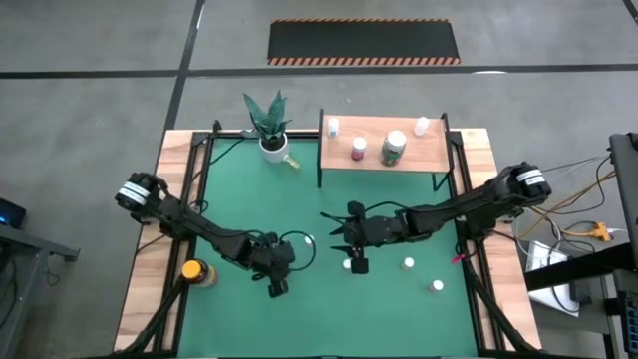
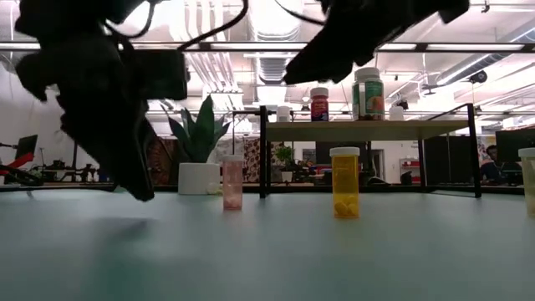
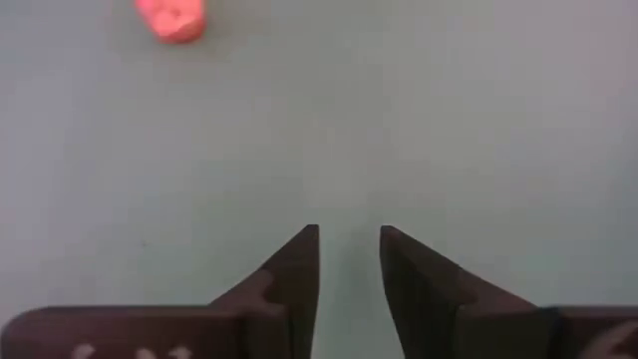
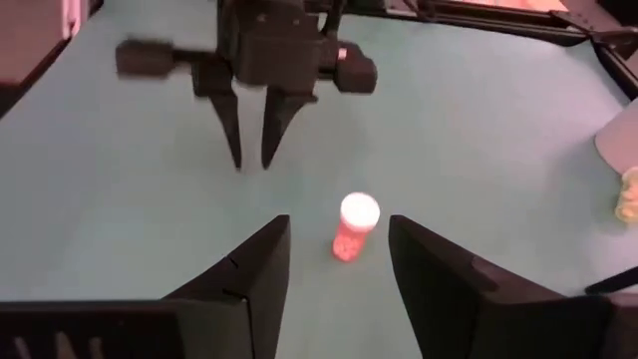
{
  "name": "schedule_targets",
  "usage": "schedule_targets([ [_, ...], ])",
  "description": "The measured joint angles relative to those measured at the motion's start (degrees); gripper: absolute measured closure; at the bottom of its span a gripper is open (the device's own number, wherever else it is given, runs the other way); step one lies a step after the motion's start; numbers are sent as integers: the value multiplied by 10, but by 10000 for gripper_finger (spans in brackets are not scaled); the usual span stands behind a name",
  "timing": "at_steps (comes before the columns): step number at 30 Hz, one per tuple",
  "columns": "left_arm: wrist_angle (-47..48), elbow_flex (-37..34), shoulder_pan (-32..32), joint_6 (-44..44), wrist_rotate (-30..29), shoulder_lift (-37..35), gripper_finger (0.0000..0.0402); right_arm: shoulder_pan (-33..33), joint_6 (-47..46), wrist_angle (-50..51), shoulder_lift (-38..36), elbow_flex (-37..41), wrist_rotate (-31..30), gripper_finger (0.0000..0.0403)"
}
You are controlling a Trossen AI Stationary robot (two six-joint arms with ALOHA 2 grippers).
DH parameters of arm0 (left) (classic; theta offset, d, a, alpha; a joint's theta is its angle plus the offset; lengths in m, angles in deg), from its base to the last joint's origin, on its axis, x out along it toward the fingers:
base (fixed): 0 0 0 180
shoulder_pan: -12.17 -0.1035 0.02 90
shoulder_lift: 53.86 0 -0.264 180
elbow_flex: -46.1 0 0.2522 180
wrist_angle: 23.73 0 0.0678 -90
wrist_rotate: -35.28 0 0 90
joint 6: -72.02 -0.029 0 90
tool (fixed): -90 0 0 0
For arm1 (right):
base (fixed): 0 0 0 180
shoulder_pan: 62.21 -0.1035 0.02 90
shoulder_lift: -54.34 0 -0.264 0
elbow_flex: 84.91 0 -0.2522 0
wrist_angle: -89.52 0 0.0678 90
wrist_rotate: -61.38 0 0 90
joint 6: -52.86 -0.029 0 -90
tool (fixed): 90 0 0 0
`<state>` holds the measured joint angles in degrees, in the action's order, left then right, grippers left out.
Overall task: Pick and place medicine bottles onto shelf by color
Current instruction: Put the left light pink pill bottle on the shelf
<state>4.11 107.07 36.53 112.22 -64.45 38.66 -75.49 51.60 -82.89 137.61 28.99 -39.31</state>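
plainly visible overhead, the pink bottle [image 4: 353, 227] stands ahead of and below the right end effector's [image 4: 339, 261] apart fingers; left end effector [image 3: 349, 261] nearly together, empty.

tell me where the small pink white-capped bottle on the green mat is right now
In the high view the small pink white-capped bottle stands upright mid-mat, just left of the right gripper and right of the left gripper, nearer than the light wooden shelf.

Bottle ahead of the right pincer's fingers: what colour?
Pink bottle with a white cap, best seen in the right wrist view.

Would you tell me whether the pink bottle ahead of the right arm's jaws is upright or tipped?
Upright: the pink bottle stands on the mat, white cap up.
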Motion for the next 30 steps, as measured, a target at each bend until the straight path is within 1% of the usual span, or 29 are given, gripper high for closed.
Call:
schedule_targets([
  [7, -10, -48, 0, 49, -49, -1, 348, 28, -23, -96, 77, 0, 0, 190],
  [10, -12, -67, -3, 69, -65, -2, 356, 41, -42, -134, 107, 1, -13, 173],
  [13, -2, -83, -7, 79, -87, -2, 363, 50, -49, -140, 120, 1, -13, 162],
  [16, -1, -90, -9, 89, -92, -8, 368, 51, -48, -140, 121, 1, -9, 155],
  [20, -8, -87, -6, 66, -91, -35, 369, 51, -47, -140, 118, 1, -8, 154],
  [24, -6, -84, -4, 31, -89, -81, 369, 51, -51, -155, 124, 1, 8, 154],
  [26, -11, -84, -3, 21, -99, -107, 369, 50, -52, -168, 137, 1, 18, 154],
  [30, -10, -87, -3, -7, -124, -144, 369, 51, -53, -174, 154, 1, 18, 158],
])
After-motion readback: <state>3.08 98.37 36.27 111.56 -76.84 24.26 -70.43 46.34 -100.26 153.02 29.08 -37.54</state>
